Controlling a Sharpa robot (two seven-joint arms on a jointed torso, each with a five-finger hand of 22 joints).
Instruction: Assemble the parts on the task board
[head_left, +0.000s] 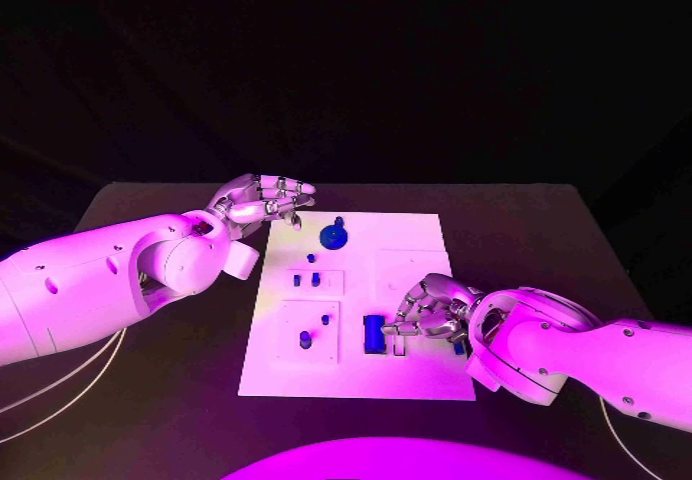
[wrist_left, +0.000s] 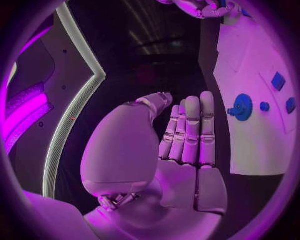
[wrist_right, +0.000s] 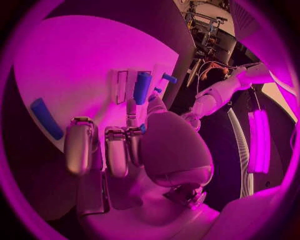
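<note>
Head view puts the task board (head_left: 411, 240) mid-tabletop (head_left: 548, 220). I judge assembly partly done: a round blue part (head_left: 335, 236) and small pegs (head_left: 306, 279) sit on the board; a blue bar (head_left: 374, 332) lies loose. My right robot hand (head_left: 427, 312) hovers curled beside it, grasp unconfirmed. My left robot hand (head_left: 264, 203) is released, holding nothing.

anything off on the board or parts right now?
Nothing stands out. The task board lies flat on the table with no damage visible. The round blue part sits near its far end, and the long blue part sits by the right hand. The left hand hovers at the far corner, holding nothing.
</note>
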